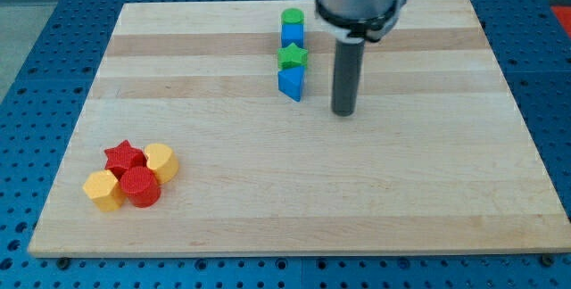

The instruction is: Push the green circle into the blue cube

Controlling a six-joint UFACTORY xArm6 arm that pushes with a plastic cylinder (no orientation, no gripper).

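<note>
The green circle [292,16] sits near the view's top, touching the top side of the blue cube [292,34]. Below the cube in the same column are a green star [293,56] and a blue triangle [291,83]. My tip [344,111] rests on the board to the right of the blue triangle, a short gap away, touching no block. The rod rises from it toward the view's top.
A cluster at the view's lower left holds a red star [124,157], a red cylinder [140,186], a yellow heart [161,161] and a yellow hexagon-like block [103,190]. The wooden board [401,200] lies on a blue perforated table [36,21].
</note>
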